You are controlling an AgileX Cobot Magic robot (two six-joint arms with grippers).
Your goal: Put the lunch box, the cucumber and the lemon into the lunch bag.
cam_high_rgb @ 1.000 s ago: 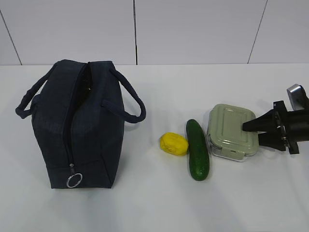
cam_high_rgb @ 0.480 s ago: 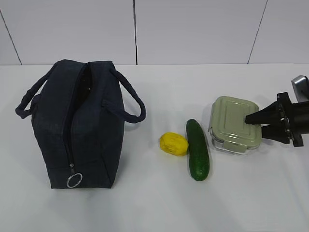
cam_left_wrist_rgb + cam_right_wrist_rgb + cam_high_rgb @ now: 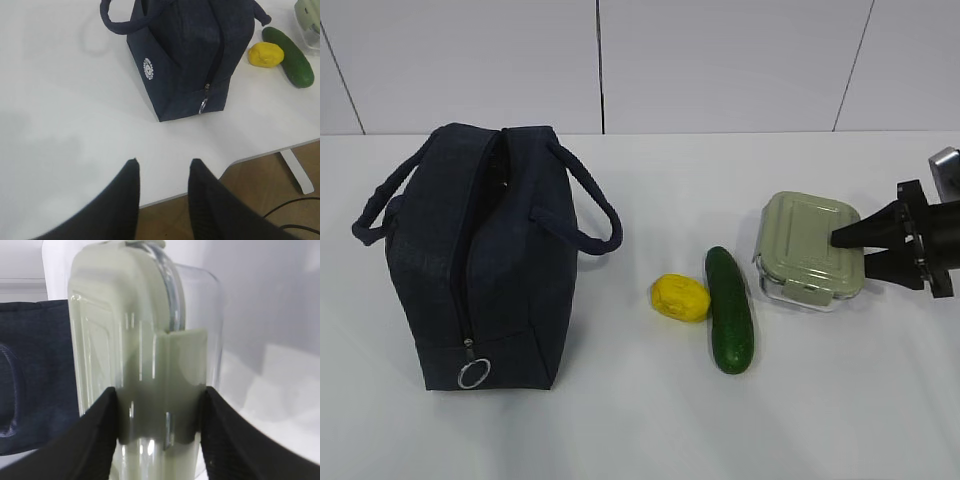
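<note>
The right claw (image 3: 855, 250) grips the near end of the lunch box (image 3: 807, 246), one finger on its sage-green lid and one beneath, with the box tilted off the white table (image 3: 620, 430). Just left of the box lies the cucumber (image 3: 729, 310), and beside it the lemon (image 3: 681, 298). Farther left stands the navy lunch bag (image 3: 480, 260), top unzipped. The left claw (image 3: 162, 172) hovers apart, open and empty.

matte black right gripper (image 3: 855, 250); tapered ribbed fingers (image 3: 95, 440); silver wrist housing (image 3: 946, 163)
</note>
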